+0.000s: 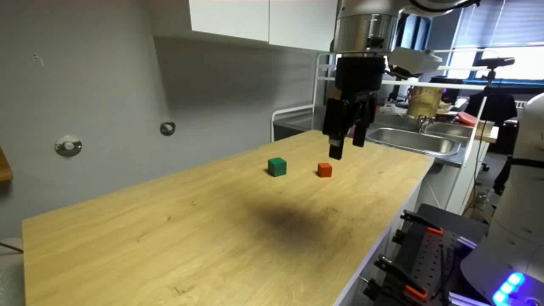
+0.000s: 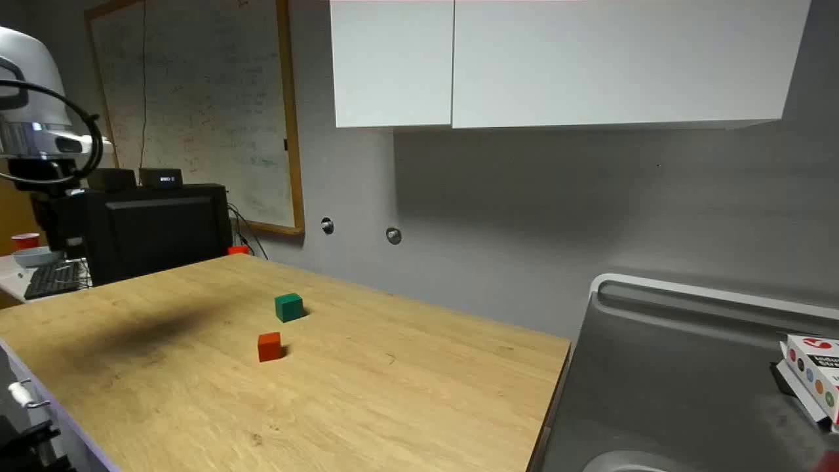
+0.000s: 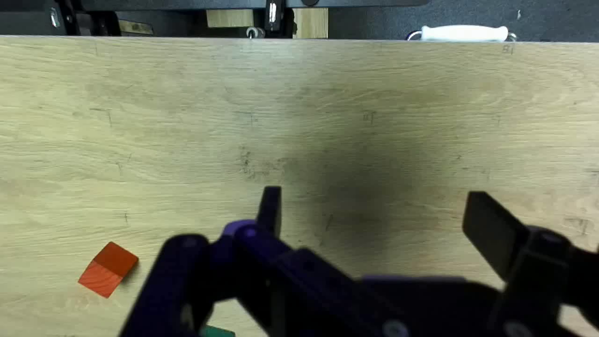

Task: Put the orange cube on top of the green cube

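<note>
The orange cube (image 1: 324,170) rests on the wooden table, apart from the green cube (image 1: 277,167). Both cubes also show in an exterior view, the orange cube (image 2: 269,347) nearer that camera than the green cube (image 2: 289,307). In the wrist view the orange cube (image 3: 108,269) lies at the lower left. Only a corner of the green cube (image 3: 218,332) shows there, the rest hidden behind the gripper or below the frame. My gripper (image 3: 374,203) is open, with nothing between its fingers. It hangs above the table, off to one side of both cubes; it also shows in an exterior view (image 1: 347,148).
The wooden table (image 1: 170,238) meets a grey wall at its back. White cupboards (image 1: 229,19) hang above. A sink (image 1: 414,141) and a white metal rail (image 1: 293,109) stand beyond one end. A dark monitor (image 2: 167,229) stands past the other end. A box (image 2: 813,370) lies on the dark counter.
</note>
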Tool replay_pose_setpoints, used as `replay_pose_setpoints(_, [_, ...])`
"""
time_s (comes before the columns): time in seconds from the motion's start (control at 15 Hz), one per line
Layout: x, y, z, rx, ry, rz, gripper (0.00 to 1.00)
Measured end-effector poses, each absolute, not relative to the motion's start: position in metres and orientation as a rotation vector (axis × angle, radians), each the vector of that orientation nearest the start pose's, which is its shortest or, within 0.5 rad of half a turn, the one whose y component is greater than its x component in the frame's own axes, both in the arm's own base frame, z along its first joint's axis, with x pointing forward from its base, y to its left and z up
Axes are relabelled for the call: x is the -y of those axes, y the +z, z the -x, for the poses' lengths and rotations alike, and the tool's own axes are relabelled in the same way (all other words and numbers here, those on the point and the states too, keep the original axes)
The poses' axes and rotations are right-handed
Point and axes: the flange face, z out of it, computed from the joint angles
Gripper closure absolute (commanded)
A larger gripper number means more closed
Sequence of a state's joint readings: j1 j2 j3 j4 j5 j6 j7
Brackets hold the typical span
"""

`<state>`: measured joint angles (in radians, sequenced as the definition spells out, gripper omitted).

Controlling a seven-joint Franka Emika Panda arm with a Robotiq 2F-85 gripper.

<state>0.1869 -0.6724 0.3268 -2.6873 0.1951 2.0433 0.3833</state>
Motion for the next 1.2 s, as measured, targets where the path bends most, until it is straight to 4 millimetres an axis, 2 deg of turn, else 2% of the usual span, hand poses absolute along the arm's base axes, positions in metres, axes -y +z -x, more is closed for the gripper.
replay_pose_setpoints(0.8, [-0.172,0.425,-0.3,-0.052,-0.04,3.162,0.0])
replay_pose_setpoints(1.0, [-0.152,0.426,-0.317,-0.136,-0.094,3.143,0.0])
replay_pose_setpoints(1.2, [-0.109,0.426,-0.346,-0.3,-0.169,3.094,0.0])
